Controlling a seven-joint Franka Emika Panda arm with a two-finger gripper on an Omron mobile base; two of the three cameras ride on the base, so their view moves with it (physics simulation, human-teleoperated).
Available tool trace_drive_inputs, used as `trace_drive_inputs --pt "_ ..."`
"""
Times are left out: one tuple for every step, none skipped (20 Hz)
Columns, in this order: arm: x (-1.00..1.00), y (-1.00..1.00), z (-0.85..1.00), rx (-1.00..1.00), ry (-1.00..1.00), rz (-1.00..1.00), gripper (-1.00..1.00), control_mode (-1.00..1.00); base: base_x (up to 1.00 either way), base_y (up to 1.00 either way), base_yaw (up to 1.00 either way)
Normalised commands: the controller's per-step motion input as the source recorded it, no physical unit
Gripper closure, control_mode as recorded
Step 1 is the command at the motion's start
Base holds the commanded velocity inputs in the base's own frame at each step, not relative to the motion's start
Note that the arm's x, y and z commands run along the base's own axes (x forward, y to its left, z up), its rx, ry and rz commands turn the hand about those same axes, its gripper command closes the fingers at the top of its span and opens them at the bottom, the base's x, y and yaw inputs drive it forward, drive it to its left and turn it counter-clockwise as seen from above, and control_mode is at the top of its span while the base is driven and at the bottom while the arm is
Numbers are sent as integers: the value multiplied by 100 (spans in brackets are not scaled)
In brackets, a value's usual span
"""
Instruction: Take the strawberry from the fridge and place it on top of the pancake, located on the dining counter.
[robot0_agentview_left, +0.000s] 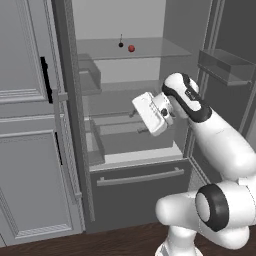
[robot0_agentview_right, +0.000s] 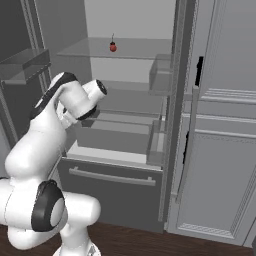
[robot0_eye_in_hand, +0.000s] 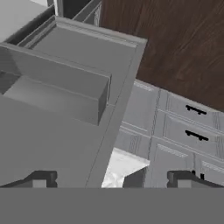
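Observation:
The fridge (robot0_agentview_left: 135, 192) stands open in front of me, its pale interior and glass shelves showing above the bottom drawer (robot0_agentview_right: 107, 187). The tiny red strawberry (robot0_agentview_left: 131, 48) lies on the upper glass shelf, also seen as strawberry (robot0_agentview_right: 113, 47) from the right. My white hand (robot0_agentview_left: 151, 114) hovers well below that shelf, at the level of the lower bins, turned to the left. In the hand view my gripper (robot0_eye_in_hand: 111, 179) is open, its fingertips (robot0_eye_in_hand: 40, 179) far apart with nothing between them. The pancake and the dining counter are out of view.
A small black ball with a thin stem (robot0_agentview_left: 120, 44) sits just left of the strawberry. Door shelves (robot0_agentview_left: 225, 65) jut from the open right door. Light grey panelled cabinets (robot0_agentview_left: 27, 150) flank the fridge on the left, cabinets (robot0_agentview_right: 220, 165) on the right. Dark wood floor (robot0_eye_in_hand: 175, 48) lies below.

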Motion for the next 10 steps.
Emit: trace_drive_inputs --pt "0 -88 0 -56 -45 29 -100 -100 0 0 0" --pt "0 -93 0 -54 -47 33 -100 -100 0 0 0" --pt "0 -95 0 -54 -47 36 -100 -100 0 0 0" --pt "0 -91 -1 -55 -47 39 -100 -100 0 0 0" --pt "0 -94 -7 -54 -47 45 -100 -100 0 0 0" --pt "0 -100 -11 -52 -46 46 -100 -100 0 0 0" --pt "0 -100 -14 -47 -45 48 -100 -100 0 0 0" --pt "0 -100 -14 -47 -47 49 -100 -100 0 0 0" --pt "-2 -96 -15 -44 -50 53 -100 -100 0 0 0" --pt "-10 -83 -24 -43 -53 57 -100 -100 0 0 0"
